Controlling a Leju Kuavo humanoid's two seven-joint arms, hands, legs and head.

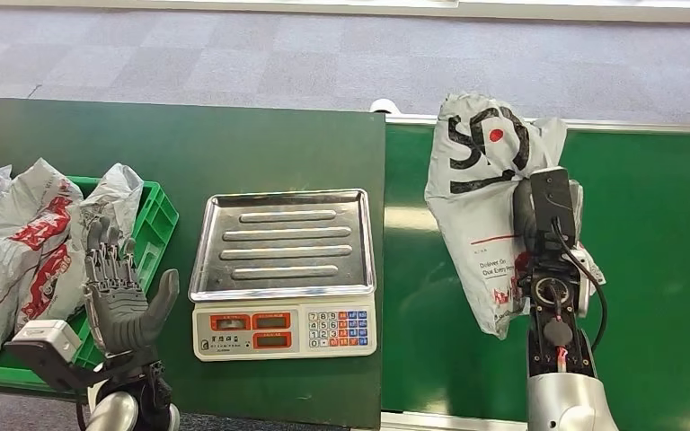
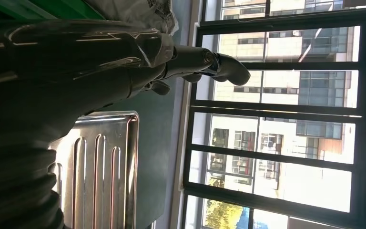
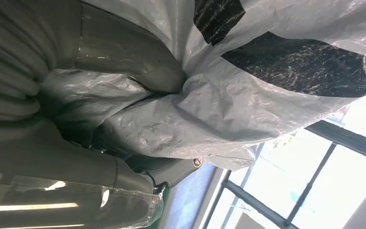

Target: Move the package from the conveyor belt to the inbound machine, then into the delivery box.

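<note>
**Package gripped over the belt, scale not yet reached**

We see the scene from the robot's head, looking down. On our right lies the conveyor belt (image 1: 665, 269), a flat green surface. Above it our right hand (image 1: 548, 224) clamps a crumpled grey plastic package (image 1: 481, 193) with bold black lettering and a red dot. The right wrist view shows the thumb and fingers (image 3: 124, 71) pressing deep into the wrinkled plastic, so the grip looks firm. We cannot tell whether the package's lower end is touching the belt or hanging just clear of it.

In the middle, on a dark green bench (image 1: 144, 153), sits the inbound machine (image 1: 283, 269), a weighing scale with a ribbed steel tray on top and a keypad on its front. Nothing lies on the tray.

On our left stands the delivery box (image 1: 157, 220), a green plastic crate already holding several grey and red mail bags (image 1: 27, 242). Our left hand (image 1: 121, 287) is raised upright beside the crate with its fingers spread apart, holding nothing.

We judge the task to be in its first stage: the package is grasped, but it is over the belt, to the right of the scale. Carrying it across to the steel tray, and then moving it on into the crate, both remain to be done.
</note>
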